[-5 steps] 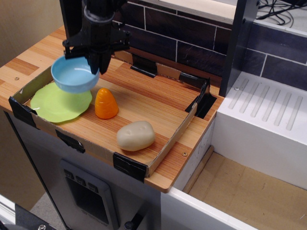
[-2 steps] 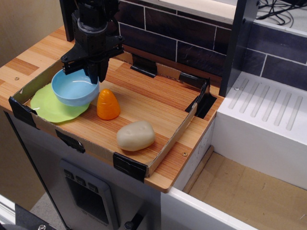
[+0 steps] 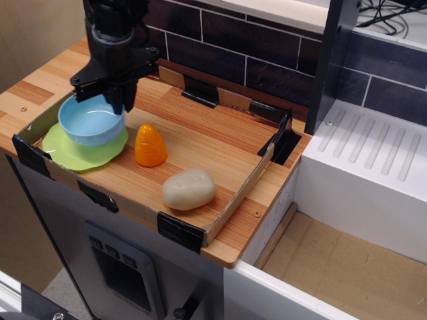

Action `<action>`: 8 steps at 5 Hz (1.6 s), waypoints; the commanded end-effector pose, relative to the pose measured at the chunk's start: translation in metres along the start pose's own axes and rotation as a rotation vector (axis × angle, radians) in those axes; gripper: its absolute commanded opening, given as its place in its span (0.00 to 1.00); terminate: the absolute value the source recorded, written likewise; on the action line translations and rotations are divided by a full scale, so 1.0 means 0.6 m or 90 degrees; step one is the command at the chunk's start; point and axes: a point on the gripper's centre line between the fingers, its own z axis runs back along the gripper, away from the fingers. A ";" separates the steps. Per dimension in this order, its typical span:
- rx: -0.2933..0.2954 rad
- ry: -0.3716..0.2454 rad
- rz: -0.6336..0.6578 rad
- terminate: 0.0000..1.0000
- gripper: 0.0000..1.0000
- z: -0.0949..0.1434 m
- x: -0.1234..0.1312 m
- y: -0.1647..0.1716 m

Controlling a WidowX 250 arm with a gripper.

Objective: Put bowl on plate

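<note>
at the left end of the shallow cardboard-walled tray (image 3: pixel 235 193) on the wooden counter (image 3: pixel 40 80), the small round light blue glossy plastic bowl (image 3: pixel 90 121) sits over the flat lime-green plastic plate with a wavy rim (image 3: pixel 80 155). the bowl covers most of the plate's middle, leaving a green crescent showing along its front and left side. whether the bowl's base fully rests on the plate or hangs just above it cannot be told from this angle.

the black robot gripper (image 3: pixel 115 100) reaches down from above onto the bowl's far right rim. its dark fingers (image 3: pixel 119 99) are close together at the rim and appear to pinch the bowl's wall between them, though the exact contact is hidden by the dark body of the tool.

just beside the plate on its right stands an orange cone-shaped ridged plastic toy (image 3: pixel 149 145), upright, near the bowl but apart from it. nearer the tray's front edge lies a pale cream rounded potato-like lump (image 3: pixel 189 189), well apart from the plate. black tape corners (image 3: pixel 180 232) hold the tray's walls. to the right stands a white ribbed drainboard surface (image 3: pixel 373 153), and behind runs a dark tiled wall (image 3: pixel 253 53).
</note>
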 end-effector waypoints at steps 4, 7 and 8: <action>-0.006 -0.046 -0.028 0.00 1.00 0.026 0.038 0.013; -0.090 -0.038 -0.081 0.00 1.00 0.101 0.029 -0.052; -0.090 -0.038 -0.081 0.00 1.00 0.101 0.029 -0.052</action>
